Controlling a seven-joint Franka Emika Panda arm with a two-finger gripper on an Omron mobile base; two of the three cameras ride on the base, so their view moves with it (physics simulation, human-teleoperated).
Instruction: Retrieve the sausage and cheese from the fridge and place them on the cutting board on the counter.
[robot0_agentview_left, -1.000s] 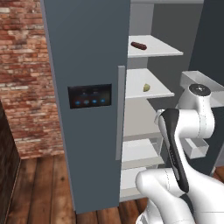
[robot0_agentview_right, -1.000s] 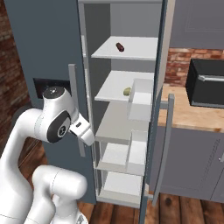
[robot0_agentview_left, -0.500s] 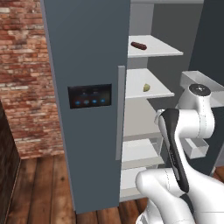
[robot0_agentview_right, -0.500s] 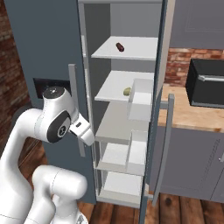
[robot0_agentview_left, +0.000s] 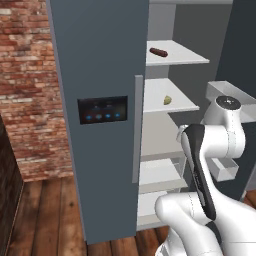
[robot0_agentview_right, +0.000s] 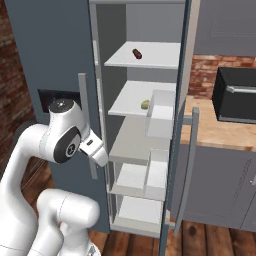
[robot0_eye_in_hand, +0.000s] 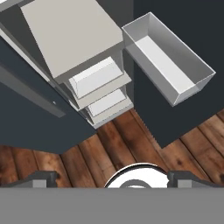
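Observation:
The slate-grey fridge (robot0_agentview_left: 95, 60) (robot0_agentview_right: 45, 45) stands with its right door swung open and its left door shut. On the top white shelf lies the dark reddish sausage (robot0_agentview_left: 158, 52) (robot0_agentview_right: 137, 53). One shelf lower sits the small pale cheese (robot0_agentview_left: 167, 100) (robot0_agentview_right: 145, 104). My gripper (robot0_eye_in_hand: 114, 177) is open with nothing between its fingers. It hangs in front of the open compartment below the cheese shelf and looks down at the lower shelves and the floor; the hand (robot0_agentview_right: 94, 148) sits apart from both foods. The light wooden counter (robot0_agentview_right: 215, 132) lies right of the fridge. The cutting board is out of view.
The open door (robot0_agentview_right: 181, 105) carries white bins (robot0_agentview_right: 160, 112) (robot0_eye_in_hand: 168, 57) beside my hand. The left door's long handle (robot0_agentview_left: 137, 127) and dark lit panel (robot0_agentview_left: 102, 110) are close by. A black microwave (robot0_agentview_right: 235, 95) stands on the counter. A brick wall (robot0_agentview_left: 27, 90) is to the left.

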